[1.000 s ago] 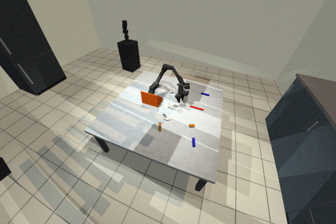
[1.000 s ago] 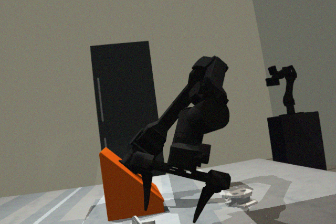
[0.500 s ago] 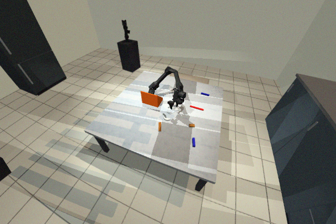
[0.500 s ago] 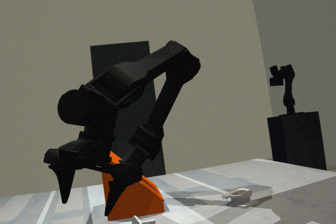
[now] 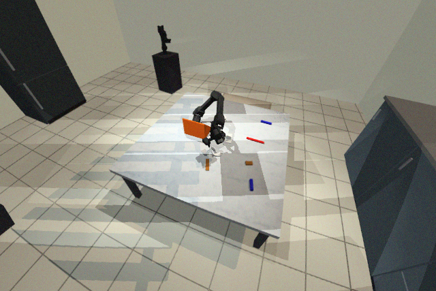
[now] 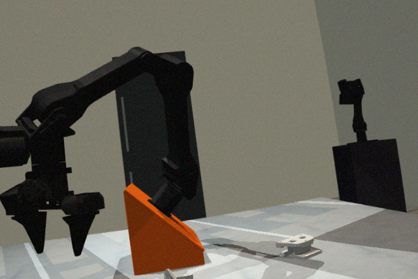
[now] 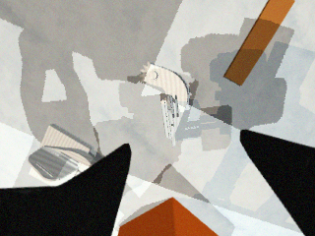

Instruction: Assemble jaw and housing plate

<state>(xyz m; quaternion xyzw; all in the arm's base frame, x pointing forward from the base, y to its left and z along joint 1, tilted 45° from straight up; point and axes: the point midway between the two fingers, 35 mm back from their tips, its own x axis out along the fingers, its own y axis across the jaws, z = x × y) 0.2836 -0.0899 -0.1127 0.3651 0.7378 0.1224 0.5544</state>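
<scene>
The free jaw [image 5: 215, 154] [image 7: 169, 84], a curved pale piece with gear teeth and a slender grey part, lies on the table. The pale base [image 7: 69, 140] stands near it, with a grey jaw [image 7: 51, 162] on it; the pins cannot be made out. A pale plate with two round holes [image 6: 294, 242], apparently the housing plate, rests flat on a low block farther back. My gripper [image 5: 212, 142] [image 6: 59, 253] [image 7: 183, 142] is open and empty above the table. The free jaw shows ahead of the fingertips, the base beside the left finger, partly hidden.
The orange arm mount [image 5: 195, 128] [image 6: 162, 245] [image 7: 169, 218] stands close by. An orange bar [image 5: 207, 164] [image 7: 256, 46], a small brown block [image 5: 248, 163], a red bar [image 5: 255, 140] and two blue bars [image 5: 251, 185] [image 5: 266, 122] lie on the table.
</scene>
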